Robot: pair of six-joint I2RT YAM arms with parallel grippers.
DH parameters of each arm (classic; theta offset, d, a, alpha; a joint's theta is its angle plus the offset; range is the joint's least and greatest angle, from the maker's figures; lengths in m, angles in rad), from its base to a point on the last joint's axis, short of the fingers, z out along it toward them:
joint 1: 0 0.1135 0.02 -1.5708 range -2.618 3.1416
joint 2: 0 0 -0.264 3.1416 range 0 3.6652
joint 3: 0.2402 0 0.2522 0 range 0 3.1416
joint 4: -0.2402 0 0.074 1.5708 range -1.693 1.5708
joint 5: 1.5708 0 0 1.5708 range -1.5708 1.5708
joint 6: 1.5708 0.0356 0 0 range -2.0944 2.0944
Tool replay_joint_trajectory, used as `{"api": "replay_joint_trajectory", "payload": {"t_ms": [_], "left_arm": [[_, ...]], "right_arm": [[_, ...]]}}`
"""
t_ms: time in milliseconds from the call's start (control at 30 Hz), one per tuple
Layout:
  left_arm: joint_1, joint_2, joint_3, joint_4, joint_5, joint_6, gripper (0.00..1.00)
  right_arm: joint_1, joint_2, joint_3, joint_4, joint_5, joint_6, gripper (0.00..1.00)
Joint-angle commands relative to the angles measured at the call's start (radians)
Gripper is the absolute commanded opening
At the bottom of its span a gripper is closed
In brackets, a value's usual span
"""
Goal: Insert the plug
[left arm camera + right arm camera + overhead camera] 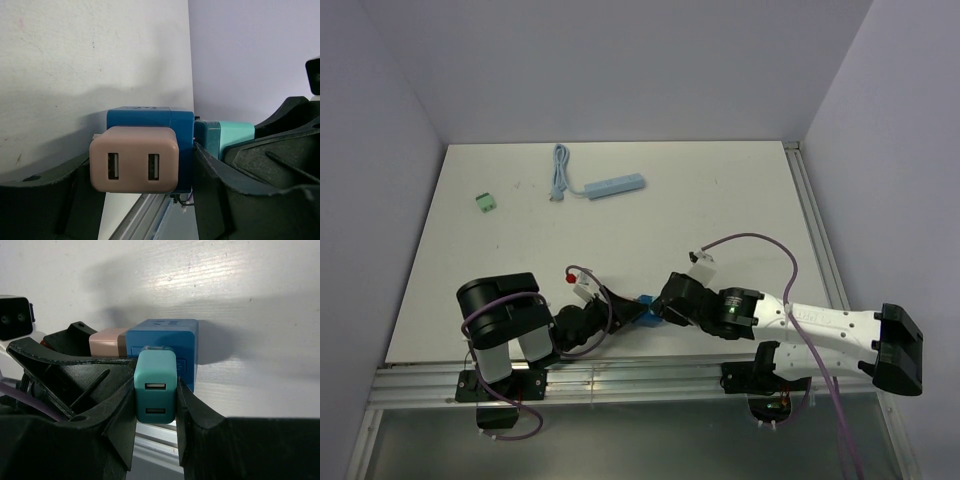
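A blue socket cube (pixel 150 117) sits at the near table edge, between both grippers in the top view (pixel 646 301). A beige two-port USB charger (pixel 134 160) is seated in the face toward the left wrist camera. My left gripper (pixel 141 156) is closed around the cube and beige charger, one finger (pixel 225 190) pressing the cube's right side. My right gripper (pixel 156 385) is shut on a teal two-port USB charger (pixel 155 390), which rests against another face of the cube (pixel 165 335). Its prongs are hidden.
A light blue power strip (pixel 615 186) with its coiled cable (pixel 559 172) lies at the far middle of the table. A small green connector block (pixel 485 202) lies far left. An aluminium rail (pixel 620 375) runs along the near edge, just below the cube.
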Motion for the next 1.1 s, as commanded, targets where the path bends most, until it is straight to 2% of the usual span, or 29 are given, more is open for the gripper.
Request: {"api": "replay_joint_trajectory", "payload": {"t_ms": [0,67,100,167,200,433,500,800,1067], "left_arm": [[-0.031,0.052,-0.02,0.282,0.124,0.132,0.05],[-0.031,0.055,-0.024,0.312,0.132,0.146,0.13],[-0.031,0.06,-0.026,0.32,0.14,0.151,0.22],[-0.031,0.069,-0.026,0.329,0.146,0.155,0.29],[-0.031,0.073,-0.027,0.34,0.15,0.157,0.36],[-0.031,0.06,-0.044,0.351,0.16,0.186,0.56],[-0.031,0.041,-0.056,0.349,0.15,0.211,0.73],[-0.034,0.02,-0.061,0.353,0.147,0.221,0.76],[-0.034,-0.025,-0.079,0.351,0.124,0.246,0.72]], "right_arm": [[0.006,-0.02,-0.056,-0.08,-0.015,0.026,0.0],[0.0,-0.034,-0.066,-0.073,-0.026,0.021,0.0],[-0.003,-0.042,-0.074,-0.067,-0.027,0.02,0.0],[-0.006,-0.038,-0.076,-0.067,-0.029,0.015,0.0],[-0.006,-0.032,-0.071,-0.07,-0.027,0.017,0.0],[-0.01,-0.022,-0.073,-0.067,-0.029,0.006,0.0],[-0.012,-0.027,-0.074,-0.068,-0.029,0.006,0.0],[-0.012,-0.045,-0.08,-0.077,-0.026,0.012,0.0],[-0.018,-0.082,-0.106,-0.065,-0.023,0.023,0.0]]}}
